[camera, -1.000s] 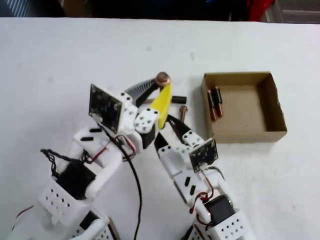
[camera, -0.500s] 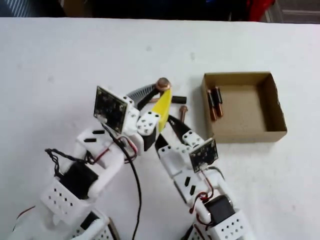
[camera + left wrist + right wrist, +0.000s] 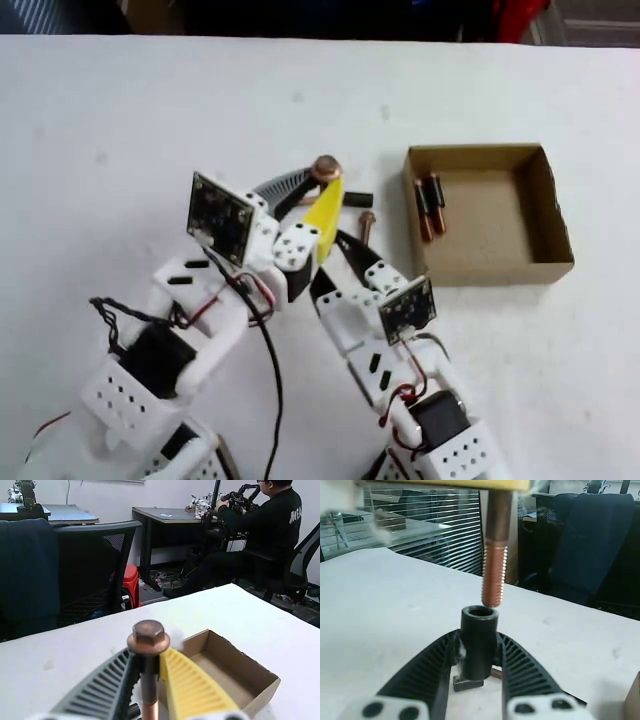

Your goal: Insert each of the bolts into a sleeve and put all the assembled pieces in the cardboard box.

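Bolt [image 3: 494,575], upright with its threads down and pinched just below the head by the left gripper [image 3: 149,652], hangs just above, slightly off centre from, the open mouth of the upright sleeve [image 3: 479,627] clamped in the right gripper [image 3: 479,639].

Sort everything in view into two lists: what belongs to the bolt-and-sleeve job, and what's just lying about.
Job in hand:
bolt in the left jaws; sleeve in the right jaws; loose bolt and loose sleeve on the table; cardboard box; assembled pieces inside it.

Lying about:
office chair; desk; window blinds.
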Controlling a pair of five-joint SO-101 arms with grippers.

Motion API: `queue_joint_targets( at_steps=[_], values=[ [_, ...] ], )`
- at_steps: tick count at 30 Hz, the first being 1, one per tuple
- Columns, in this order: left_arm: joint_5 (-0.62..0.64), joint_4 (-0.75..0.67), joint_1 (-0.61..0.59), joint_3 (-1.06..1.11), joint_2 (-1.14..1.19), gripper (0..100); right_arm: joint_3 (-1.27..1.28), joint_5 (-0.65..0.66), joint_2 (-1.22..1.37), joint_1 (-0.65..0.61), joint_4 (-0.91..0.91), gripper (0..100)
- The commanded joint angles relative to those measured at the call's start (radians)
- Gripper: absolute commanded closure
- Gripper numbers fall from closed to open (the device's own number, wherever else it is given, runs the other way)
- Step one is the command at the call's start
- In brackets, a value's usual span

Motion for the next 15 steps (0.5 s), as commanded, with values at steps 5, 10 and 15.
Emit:
queue_joint_targets(
  at_steps=[5, 10, 15],
  values=[
    [0.000, -0.011, 0.010, -0.014, -0.030, 98, 0.009, -0.003, -0.004, -0.005, 0.002, 98.2],
    [0.000, -0.011, 0.010, -0.014, -0.031, 98, 0.009, -0.003, -0.004, -0.004, 0.002, 98.2],
    [0.000, 0.020, 0.015, -0.015, -0.031, 98, 0.009, -0.003, -0.007, 0.022, 0.002, 98.2]
  ],
)
